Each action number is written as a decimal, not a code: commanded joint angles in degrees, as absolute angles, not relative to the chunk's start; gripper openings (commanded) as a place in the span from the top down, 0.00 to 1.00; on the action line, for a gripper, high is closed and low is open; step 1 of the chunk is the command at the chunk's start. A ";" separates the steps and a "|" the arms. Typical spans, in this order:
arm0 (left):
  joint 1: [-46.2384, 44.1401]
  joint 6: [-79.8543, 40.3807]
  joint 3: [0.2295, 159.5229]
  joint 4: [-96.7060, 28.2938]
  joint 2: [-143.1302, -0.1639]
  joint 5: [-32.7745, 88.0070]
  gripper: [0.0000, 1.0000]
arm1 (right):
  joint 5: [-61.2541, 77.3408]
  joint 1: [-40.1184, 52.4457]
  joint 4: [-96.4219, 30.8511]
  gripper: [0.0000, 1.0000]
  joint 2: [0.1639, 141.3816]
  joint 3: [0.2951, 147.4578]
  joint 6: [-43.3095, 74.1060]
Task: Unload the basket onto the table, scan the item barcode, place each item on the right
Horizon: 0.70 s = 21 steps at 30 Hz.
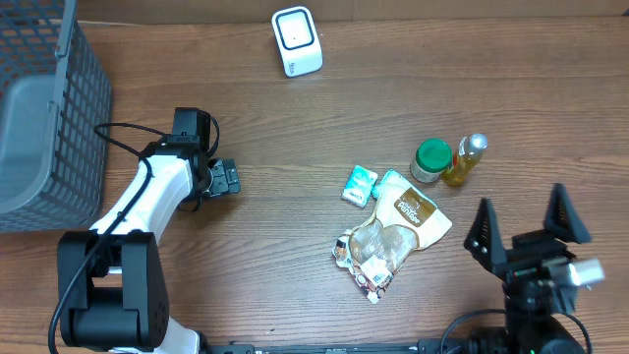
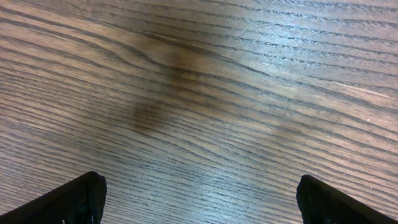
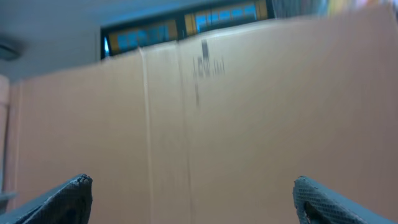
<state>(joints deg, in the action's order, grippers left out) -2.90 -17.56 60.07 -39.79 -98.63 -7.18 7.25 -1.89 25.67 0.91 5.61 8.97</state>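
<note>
– Pouch (image 1: pixel 413 211) overlapping a clear bag (image 1: pixel 375 251), with a teal packet (image 1: pixel 360 183) just beside them: from overhead the items lie right of centre on the table (image 1: pixel 295 285). A jar (image 1: pixel 431 160) and a bottle (image 1: pixel 465 160) sit close together behind. The scanner (image 1: pixel 296 39) stands well apart at the far edge
– And the claws?
– The left claw (image 1: pixel 224 178) is spread wide and empty, near the basket (image 1: pixel 44 128), well away from the pile. The right claw (image 1: pixel 524 228) is wide too, holding nothing
– What worries you?
– A grab at the pouch could pinch or drag the bag under it. A sweep from the right could knock the bottle, which looks to be standing, into the jar
– Left wrist view?
– Bare wood between two wide-set fingertips (image 2: pixel 74 199). No item in sight, so that arm would start its reach blind
– Right wrist?
– Blurred; a tan panel (image 3: pixel 249 124) fills it, tips far apart. That camera faces away from the table and cannot guide an approach. I cannot tell which face carries a barcode; shown wrong side to the scanner, the scan would likely fail
</note>
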 commanded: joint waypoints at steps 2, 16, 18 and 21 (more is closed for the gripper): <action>-3.03 -16.51 60.80 -39.79 -98.26 -7.88 0.00 | 7.64 -2.20 24.18 0.00 0.16 1.85 9.19; -3.03 -16.51 60.80 -39.79 -98.26 -7.88 0.00 | 5.63 -1.15 -4.43 0.00 0.14 0.45 4.54; -3.03 -16.51 60.80 -39.79 -98.26 -7.88 0.00 | 5.63 -0.86 -4.43 0.00 0.14 0.45 2.68; -3.03 -16.51 60.80 -39.81 -98.26 -7.88 0.00 | 5.63 -0.58 -4.43 0.00 0.14 0.45 1.52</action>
